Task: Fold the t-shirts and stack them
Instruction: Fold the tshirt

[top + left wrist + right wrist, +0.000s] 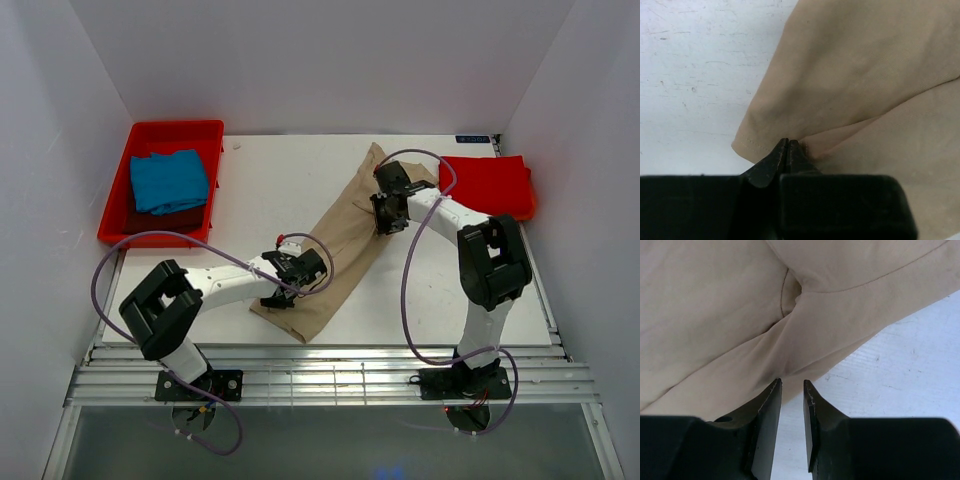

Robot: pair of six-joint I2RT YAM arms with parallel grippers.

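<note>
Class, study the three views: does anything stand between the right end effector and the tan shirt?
Nothing visible does. The right end effector is open at the edge of the tan shirt, and only the shirt's edge and the table show between its fingers.

Seen by me from the remote desk, overhead: the left gripper (300,268) covers the near part of the tan t-shirt (340,250) and the right gripper (388,212) covers its far part, so the cloth beneath both is lost to me; the blue t-shirt (168,180) in the red tray (118,225) hides most of a darker red thing (165,213) that I cannot identify; the label (473,139) at the far edge of the table (280,180) is too small to read; in both wrist views the tan t-shirt runs off the frame edges; the left fingertips meet on a crease, masking how much cloth they pinch.
</note>
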